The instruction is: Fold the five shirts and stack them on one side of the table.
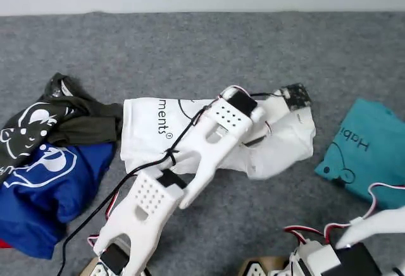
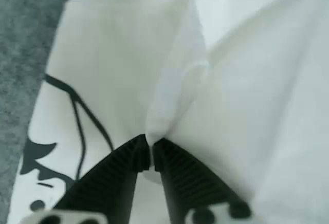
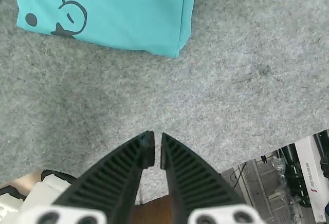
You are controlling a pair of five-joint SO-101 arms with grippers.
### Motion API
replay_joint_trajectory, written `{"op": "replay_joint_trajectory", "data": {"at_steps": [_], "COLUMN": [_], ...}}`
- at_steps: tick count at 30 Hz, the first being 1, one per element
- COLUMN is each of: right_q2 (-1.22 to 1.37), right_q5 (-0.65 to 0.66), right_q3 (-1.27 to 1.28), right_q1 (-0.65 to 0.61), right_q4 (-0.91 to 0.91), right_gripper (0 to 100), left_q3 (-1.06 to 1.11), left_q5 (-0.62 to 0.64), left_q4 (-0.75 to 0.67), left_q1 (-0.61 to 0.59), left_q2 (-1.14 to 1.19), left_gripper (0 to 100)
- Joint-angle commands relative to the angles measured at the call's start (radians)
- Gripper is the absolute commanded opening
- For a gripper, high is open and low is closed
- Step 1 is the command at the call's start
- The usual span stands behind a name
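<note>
Pinching a ridge of the white shirt point(image 2: 247, 80) w/ my left gripper point(image 2: 150, 147), jaws closed right down on the cloth, toward the shirt's right end.

Op: Shirt's where, exactly?

Me: Mid-table, part folded, long axis running left–right. Printed end lies to the left, beside the dark shirt point(image 1: 82, 121) and blue shirt point(image 1: 69, 194) heaped at the left edge.

Op: So which way's the fold?

Me: Leftward, I reckon. From my pinch the rest of the cloth lies on both sides, along that axis.

Op: Right arm any use?

Me: Not rn. My right gripper point(image 3: 154, 149) hangs over bare table point(image 3: 247, 80) at the near right, jaws all but touching, nothing in them. It's nearer the folded teal shirt point(image 3: 108, 8) than the white one, so the left arm's the one placed for this.
</note>
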Motion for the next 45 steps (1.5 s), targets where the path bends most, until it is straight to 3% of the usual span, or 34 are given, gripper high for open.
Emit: {"op": "replay_joint_trajectory", "data": {"at_steps": [1, 4, 13, 25, 31, 36, 45], "right_q2": [-0.053, -0.053, -0.131, -0.249, -0.268, -0.268, -0.259], "right_q5": [0.0, 0.0, 0.002, 0.009, 0.009, 0.009, 0.057], "right_q3": [-0.009, -0.009, -0.005, 0.153, 0.153, 0.153, 0.153], "right_q1": [0.004, 0.007, -0.008, -0.012, -0.031, -0.031, -0.031], "right_q4": [0.041, 0.041, 0.041, 0.038, 0.038, 0.038, 0.038], "right_gripper": [4.0, 4.0, 4.0, 4.0, 4.0, 4.0, 4.0], "left_q3": [-0.163, -0.297, -0.616, -0.774, -0.69, -0.49, -0.007], "left_q5": [-0.006, -0.005, -0.011, -0.008, -0.005, -0.005, -0.006], "left_q4": [0.064, 0.137, 0.27, 0.358, 0.359, 0.359, 0.358], "left_q1": [-0.021, -0.029, -0.071, -0.094, -0.109, -0.091, 0.094], "left_q2": [0.051, 0.13, 0.311, 0.298, 0.172, -0.028, -0.399], "left_gripper": [10, 17, 17, 17, 17, 17, 17]}}
